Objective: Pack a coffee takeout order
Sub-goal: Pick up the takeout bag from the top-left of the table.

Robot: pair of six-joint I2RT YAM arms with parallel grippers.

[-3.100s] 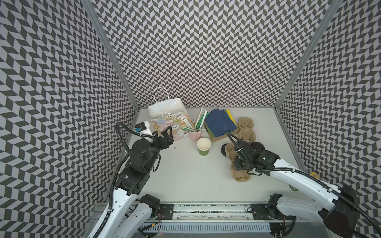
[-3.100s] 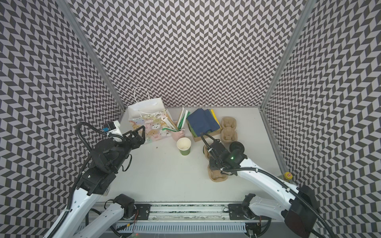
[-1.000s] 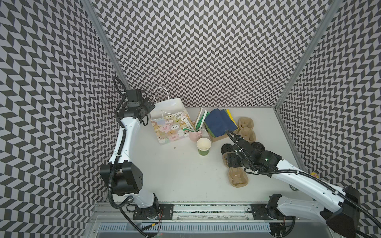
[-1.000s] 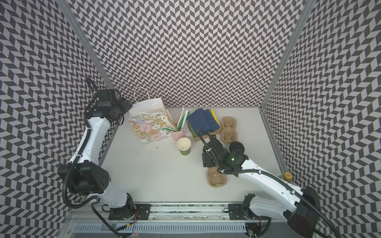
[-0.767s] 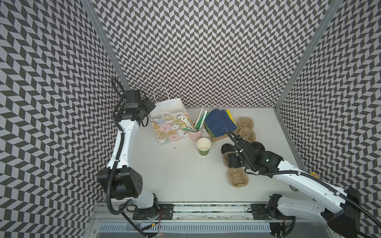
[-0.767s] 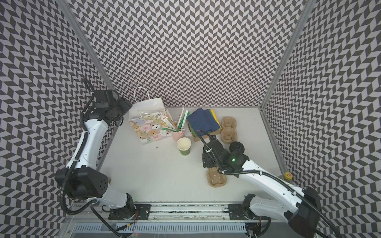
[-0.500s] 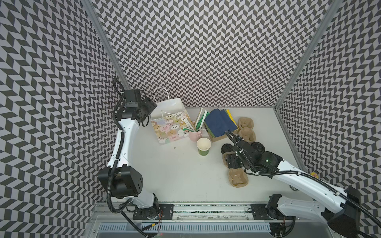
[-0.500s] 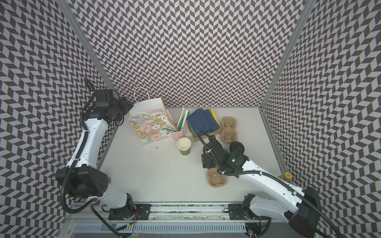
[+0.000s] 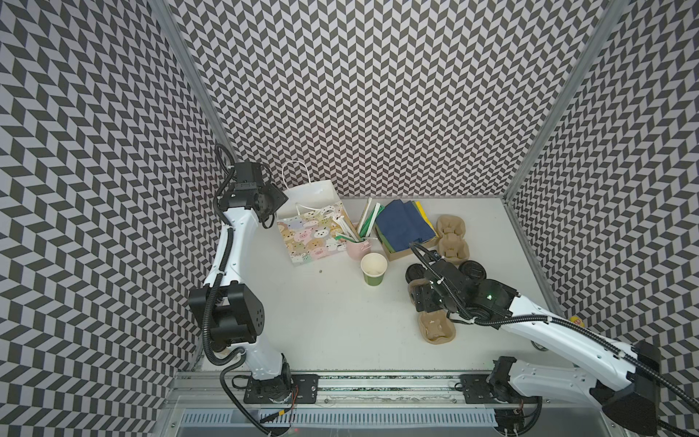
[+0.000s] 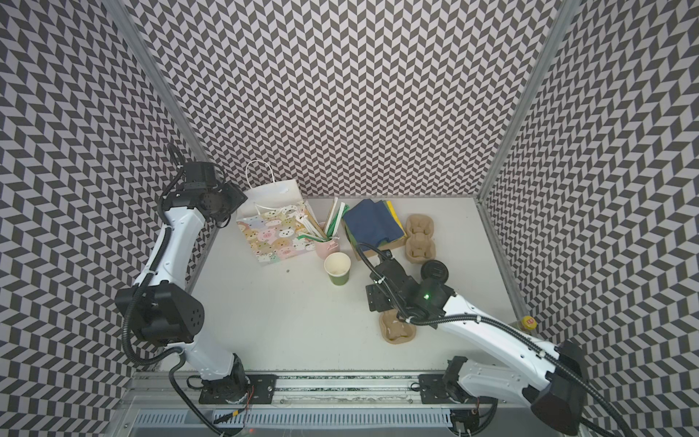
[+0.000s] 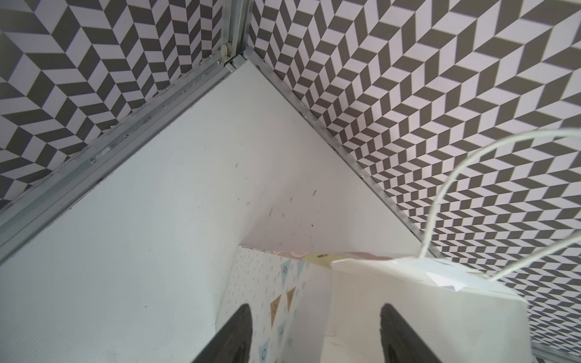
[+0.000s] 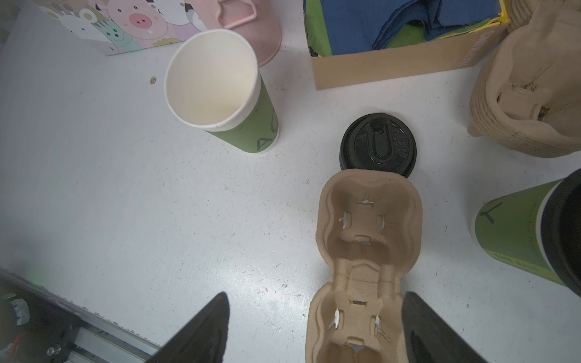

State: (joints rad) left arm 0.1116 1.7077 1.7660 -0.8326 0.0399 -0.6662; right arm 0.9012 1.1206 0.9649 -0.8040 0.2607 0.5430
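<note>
A green paper cup (image 9: pixel 374 269) (image 12: pixel 220 91) stands open and upright mid-table. A black lid (image 12: pixel 378 145) lies flat beside the far end of a tan carrier (image 9: pixel 435 327) (image 12: pixel 367 226). My right gripper (image 9: pixel 420 302) (image 12: pixel 317 330) hovers open over the carrier's near end, holding nothing. A second green cup with a lid on (image 12: pixel 531 232) stands to the right of the carrier. Dark blue napkins (image 9: pixel 403 225) (image 12: pixel 377 22) fill a cardboard box. My left gripper (image 9: pixel 278 198) (image 11: pixel 314 333) is open at the left rim of the gift bag (image 9: pixel 314 238) (image 11: pixel 361 301), its fingers either side of the bag's side wall.
A stack of spare carriers (image 9: pixel 452 238) (image 12: pixel 528 94) sits right of the napkin box (image 12: pixel 399 67). A pink mug (image 9: pixel 357 248) of stirrers stands between bag and cup. The bag's white handles (image 11: pixel 440 201) arch up by the back wall.
The left arm swung up from the front left to the bag's rim, then edged closer, its jaws narrowing a little. The right gripper has barely moved above the carrier.
</note>
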